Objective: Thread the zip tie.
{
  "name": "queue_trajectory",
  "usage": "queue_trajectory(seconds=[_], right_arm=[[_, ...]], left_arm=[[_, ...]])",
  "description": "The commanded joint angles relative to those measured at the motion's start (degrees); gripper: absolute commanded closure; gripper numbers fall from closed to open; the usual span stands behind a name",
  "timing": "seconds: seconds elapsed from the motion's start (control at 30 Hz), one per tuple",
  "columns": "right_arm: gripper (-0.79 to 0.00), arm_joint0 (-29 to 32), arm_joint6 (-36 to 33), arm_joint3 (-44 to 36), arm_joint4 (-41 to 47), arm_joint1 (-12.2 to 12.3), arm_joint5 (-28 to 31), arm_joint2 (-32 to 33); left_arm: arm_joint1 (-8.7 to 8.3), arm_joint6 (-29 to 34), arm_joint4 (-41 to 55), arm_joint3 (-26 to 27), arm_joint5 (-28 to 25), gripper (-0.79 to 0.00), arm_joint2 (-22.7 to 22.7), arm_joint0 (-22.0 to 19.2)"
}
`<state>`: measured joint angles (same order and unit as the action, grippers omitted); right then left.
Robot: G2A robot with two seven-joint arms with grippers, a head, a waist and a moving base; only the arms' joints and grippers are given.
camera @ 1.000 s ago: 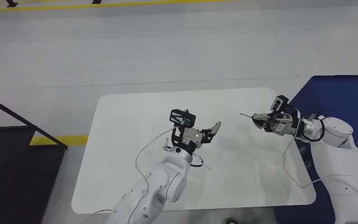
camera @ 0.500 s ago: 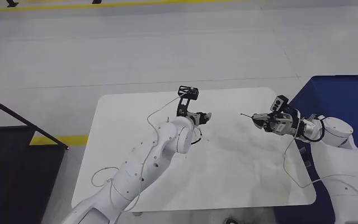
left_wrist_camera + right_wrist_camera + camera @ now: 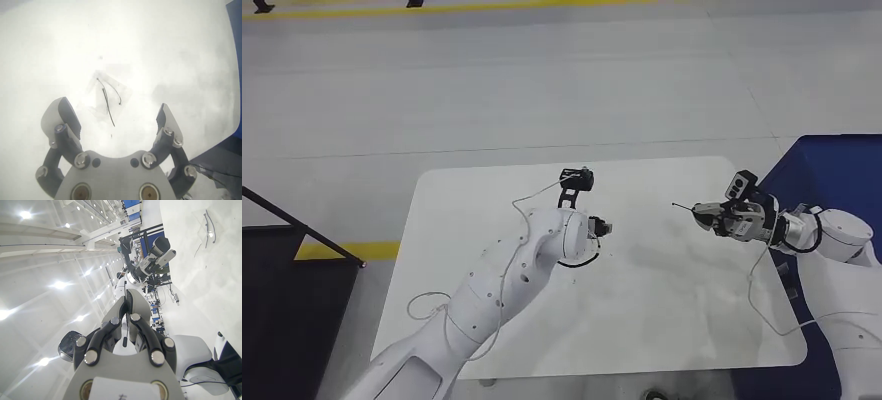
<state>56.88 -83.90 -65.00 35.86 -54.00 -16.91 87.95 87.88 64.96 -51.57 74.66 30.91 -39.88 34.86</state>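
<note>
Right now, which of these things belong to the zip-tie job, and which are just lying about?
Job in hand: zip tie, pinched in the right gripper; left gripper, open above the table.
Lying about: loose zip ties on or in a clear bag; a small black scrap beside them.

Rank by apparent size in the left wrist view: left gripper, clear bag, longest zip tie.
1. the left gripper, though it is nearest the camera
2. the clear bag
3. the longest zip tie
</note>
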Motion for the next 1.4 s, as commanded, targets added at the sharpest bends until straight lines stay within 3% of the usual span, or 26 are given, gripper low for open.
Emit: queue_trajectory(seconds=[0.0, 0.07, 0.17, 0.4, 0.87, 1.23, 1.37], right_arm=[[0.0, 0.0, 0.0, 0.0, 0.0, 0.0, 0.0, 0.0], [0.0, 0.0, 0.0, 0.0, 0.0, 0.0, 0.0, 0.0], [0.0, 0.0, 0.0, 0.0, 0.0, 0.0, 0.0, 0.0], [0.0, 0.0, 0.0, 0.0, 0.0, 0.0, 0.0, 0.0], [0.0, 0.0, 0.0, 0.0, 0.0, 0.0, 0.0, 0.0], [0.0, 0.0, 0.0, 0.0, 0.0, 0.0, 0.0, 0.0], [0.0, 0.0, 0.0, 0.0, 0.0, 0.0, 0.0, 0.0]], left_arm=[[0.63, 3.0, -0.2, -0.3, 2.4, -0.717, 0.9, -1.3], [1.2, 5.5, 2.4, -0.9, 2.4, -0.431, 0.8, -2.2], [1.89, 4.9, 2.1, -4.0, 3.5, -0.342, 1.2, -3.6], [4.64, 2.2, 2.6, -13.7, 5.7, -0.369, 4.1, -6.7], [10.6, -4.2, 9.4, -30.4, 0.0, -0.357, 7.4, -10.6], [14.32, -6.2, 11.5, -39.9, -1.2, -0.342, 8.3, -12.8], [15.39, -6.7, 11.0, -42.3, -1.4, -0.289, 8.9, -13.2]])
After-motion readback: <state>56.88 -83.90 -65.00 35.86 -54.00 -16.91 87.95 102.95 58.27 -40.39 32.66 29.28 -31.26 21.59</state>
